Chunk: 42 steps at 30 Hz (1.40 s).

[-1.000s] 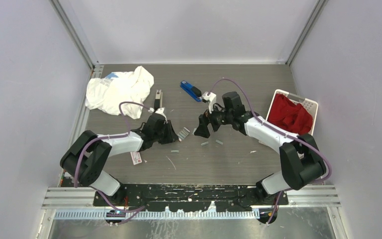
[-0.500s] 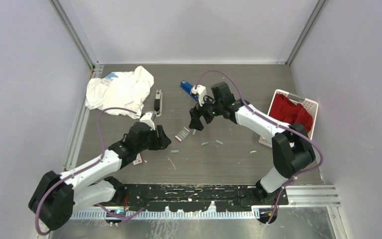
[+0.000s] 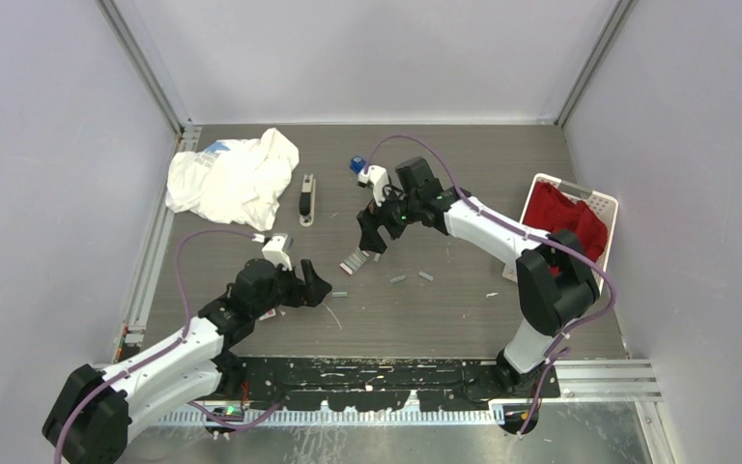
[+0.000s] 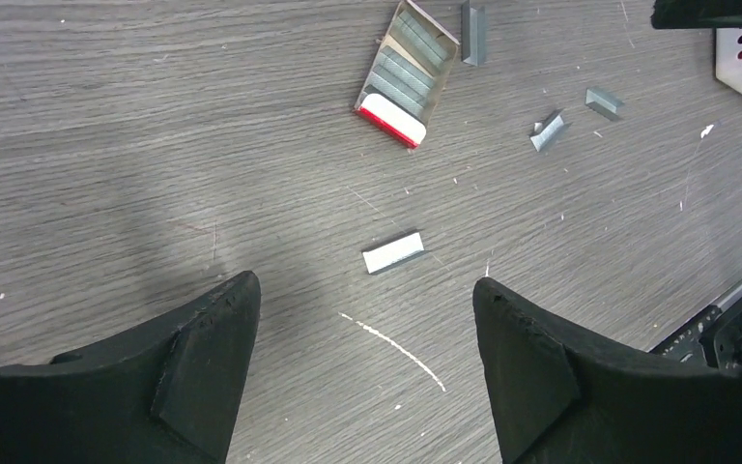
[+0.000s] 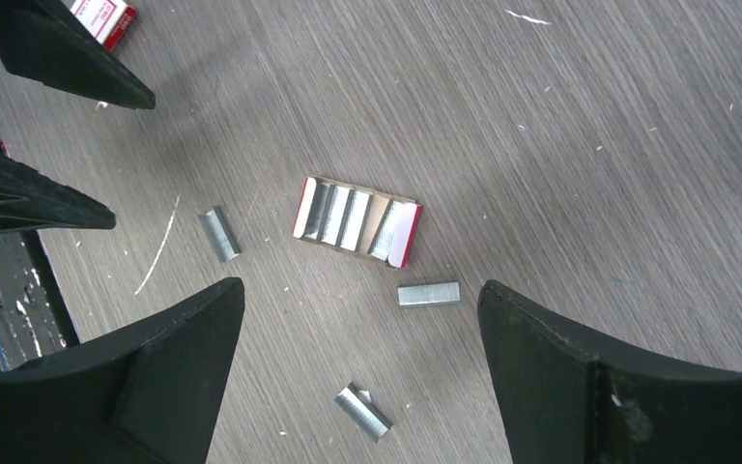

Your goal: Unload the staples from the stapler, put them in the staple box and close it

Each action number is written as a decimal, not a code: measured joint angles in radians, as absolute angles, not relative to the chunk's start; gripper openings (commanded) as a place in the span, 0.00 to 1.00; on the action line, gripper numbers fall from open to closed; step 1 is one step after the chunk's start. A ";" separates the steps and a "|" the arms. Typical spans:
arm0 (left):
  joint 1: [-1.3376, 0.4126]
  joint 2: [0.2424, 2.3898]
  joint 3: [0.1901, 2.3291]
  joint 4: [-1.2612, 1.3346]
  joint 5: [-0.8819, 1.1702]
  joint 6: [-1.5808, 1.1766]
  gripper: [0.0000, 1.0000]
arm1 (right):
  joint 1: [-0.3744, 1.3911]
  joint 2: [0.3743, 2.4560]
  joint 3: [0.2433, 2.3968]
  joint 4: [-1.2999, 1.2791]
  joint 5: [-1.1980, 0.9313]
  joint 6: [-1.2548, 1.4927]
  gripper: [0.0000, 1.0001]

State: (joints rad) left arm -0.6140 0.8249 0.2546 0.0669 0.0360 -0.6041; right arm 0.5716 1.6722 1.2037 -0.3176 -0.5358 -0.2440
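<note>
Several short silvery staples lie loose on the table: one strip just ahead of my open left gripper, others under my open right gripper. Neither gripper holds anything. From above, the left gripper sits near the front and the right gripper hovers over an open red-and-white staple box filled with strips. A black-and-silver stapler lies behind them. A blue stapler is mostly hidden by the right arm.
A crumpled white cloth lies at the back left. A white basket holding red cloth stands at the right. A small red-and-white box lies beside the left arm. More staple strips are scattered mid-table.
My left arm has drawn back toward the near edge and its gripper has opened wide. My right gripper has shifted left and farther back, staying open. The staple box has not moved.
</note>
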 measured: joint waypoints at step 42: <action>-0.613 1.078 0.245 0.240 -0.014 -0.661 0.71 | 0.656 1.961 1.349 -0.392 -0.347 -0.185 0.66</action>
State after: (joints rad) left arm -0.6132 1.0779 0.2447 0.2398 -0.0135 -0.6609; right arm 0.6556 1.9614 1.3495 -0.3920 -0.3466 -0.1848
